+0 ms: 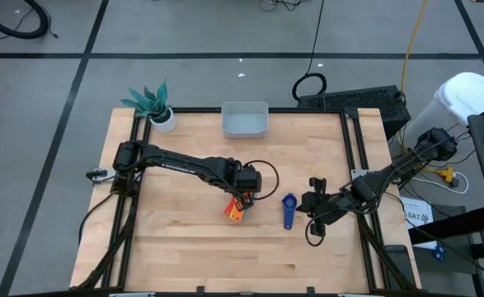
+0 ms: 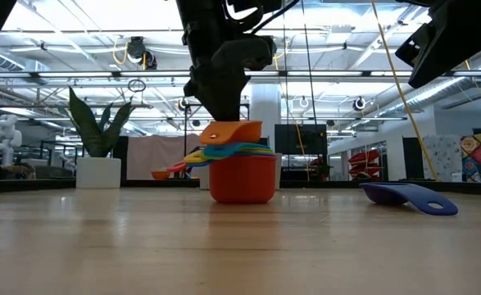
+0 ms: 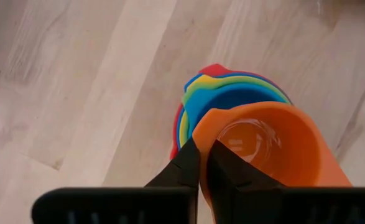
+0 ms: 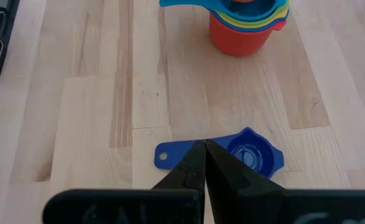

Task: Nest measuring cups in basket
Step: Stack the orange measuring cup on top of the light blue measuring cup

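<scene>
The left gripper (image 1: pixel 243 200) is over the middle of the table (image 1: pixel 184 256), its fingers pinched shut on the rim of the orange cup (image 3: pixel 275 146), which sits tilted atop a stack of nested cups (image 2: pixel 242 168) with the red cup (image 2: pixel 242 180) at the bottom. The dark blue cup (image 1: pixel 288 210) lies alone just to the stack's right, under the right gripper (image 4: pixel 203 163), whose fingers are closed on nothing, hovering above its handle. The basket (image 1: pixel 244 120) waits empty at the far edge, well apart. These cups look light, stiff and smooth — a thin rim pinch could slip or tip the stack, though how firmly the orange cup is seated is hard to judge. The flat handle or a wall pinch seems the safer hold — the whole stack likely lifts best by the red cup.
</scene>
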